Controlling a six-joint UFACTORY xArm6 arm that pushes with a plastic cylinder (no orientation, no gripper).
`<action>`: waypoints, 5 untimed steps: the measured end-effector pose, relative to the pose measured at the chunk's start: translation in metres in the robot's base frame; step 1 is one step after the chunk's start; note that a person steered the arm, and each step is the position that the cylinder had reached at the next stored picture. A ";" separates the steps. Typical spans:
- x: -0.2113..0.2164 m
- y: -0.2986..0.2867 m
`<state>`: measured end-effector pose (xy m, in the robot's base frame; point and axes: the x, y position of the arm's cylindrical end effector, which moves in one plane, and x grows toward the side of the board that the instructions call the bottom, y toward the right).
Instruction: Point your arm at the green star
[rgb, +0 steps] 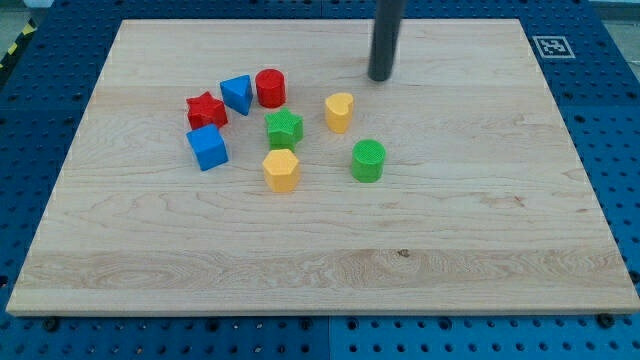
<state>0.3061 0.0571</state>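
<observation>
The green star (284, 128) lies on the wooden board (480, 230), left of the board's middle, among the other blocks. My tip (381, 77) is at the lower end of the dark rod that comes down from the view's top. It stands up and to the right of the green star, well apart from it. The nearest block to the tip is the yellow heart (339, 112), below and left of it.
A red cylinder (270, 88), a blue triangle (237, 94), a red star (206, 110) and a blue cube (207, 148) lie left of the green star. A yellow hexagon (281, 170) lies below it. A green cylinder (368, 160) lies to its right.
</observation>
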 end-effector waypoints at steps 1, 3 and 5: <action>0.012 -0.039; 0.051 -0.085; 0.088 -0.086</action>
